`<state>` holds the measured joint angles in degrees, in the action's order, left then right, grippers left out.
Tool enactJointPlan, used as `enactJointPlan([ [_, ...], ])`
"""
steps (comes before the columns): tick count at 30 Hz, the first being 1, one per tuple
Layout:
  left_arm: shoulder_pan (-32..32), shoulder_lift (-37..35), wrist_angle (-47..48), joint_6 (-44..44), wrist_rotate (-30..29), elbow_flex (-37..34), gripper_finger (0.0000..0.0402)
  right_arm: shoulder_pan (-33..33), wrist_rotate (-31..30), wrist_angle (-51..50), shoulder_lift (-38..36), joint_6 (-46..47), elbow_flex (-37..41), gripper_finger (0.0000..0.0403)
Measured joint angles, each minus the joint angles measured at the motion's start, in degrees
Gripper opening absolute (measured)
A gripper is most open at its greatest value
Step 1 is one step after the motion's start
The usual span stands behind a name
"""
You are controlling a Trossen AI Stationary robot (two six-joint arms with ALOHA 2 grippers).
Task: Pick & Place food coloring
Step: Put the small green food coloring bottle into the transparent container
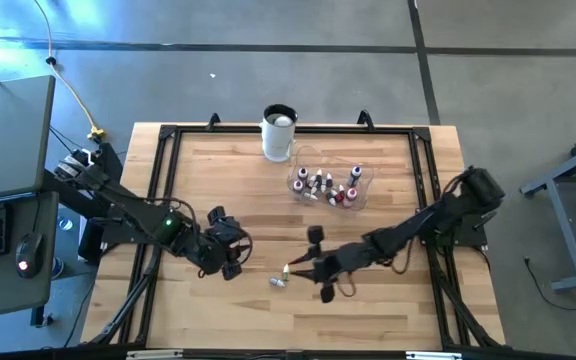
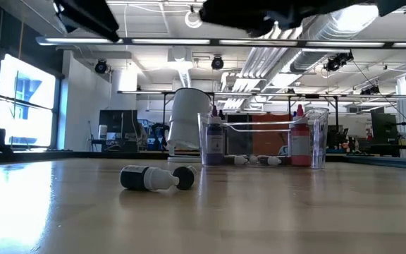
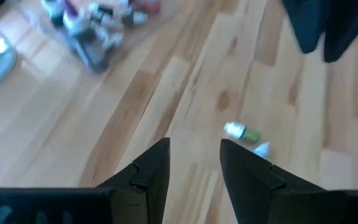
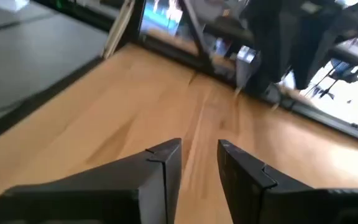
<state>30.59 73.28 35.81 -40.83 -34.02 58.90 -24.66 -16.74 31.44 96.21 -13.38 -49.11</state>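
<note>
Overhead: wooden table (image 1: 218,180) w/ two dark arms. Left gripper (image 1: 230,250) hovers mid-left, fingers parted, nothing between them. Right gripper (image 1: 303,268) sits centre-front, fingers slightly apart, empty. Two food coloring bottles lie on their sides on the wood by the right gripper's fingertips. Other bottles (image 1: 324,186) are in clear bowl (image 1: 360,196), beside white cup (image 1: 279,132)

Bright, even daylight-like light. Low view: ceiling strip lights (image 2: 189,41) at 12 o'clock, window (image 2: 27,99) glare at 9 o'clock, sheen on table (image 2: 259,212). Both wrist views motion-blurred, backgrounds soft. Shadows faint.
</note>
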Motion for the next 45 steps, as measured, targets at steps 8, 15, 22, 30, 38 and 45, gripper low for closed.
enactJointPlan([
  [8,-0.2,0.0,-0.1,-4.0,-0.2,-2.3,0.0138,4.4,10.7,-17.3,8.5,8.3,-9.8,0.0128],
  [15,-0.2,0.0,-0.1,-4.1,1.7,-2.5,0.0138,5.0,17.6,-20.5,10.7,8.9,-11.5,0.0156],
  [22,-0.2,0.0,-0.2,-4.1,6.2,-2.5,0.0138,5.0,18.7,-20.4,10.7,11.9,-11.0,0.0161],
  [30,-0.2,0.0,-0.2,-4.1,8.2,-2.5,0.0138,5.2,21.1,-18.6,13.3,5.6,-11.0,0.0151],
  [38,-0.2,0.0,-0.3,-4.0,6.8,-2.5,0.0138,7.2,21.0,-14.7,17.5,3.9,-11.0,0.0139],
  [45,-0.2,0.0,-2.6,1.5,5.0,-2.4,0.0138,9.2,25.3,-14.3,17.8,1.5,-11.0,0.0133],
])
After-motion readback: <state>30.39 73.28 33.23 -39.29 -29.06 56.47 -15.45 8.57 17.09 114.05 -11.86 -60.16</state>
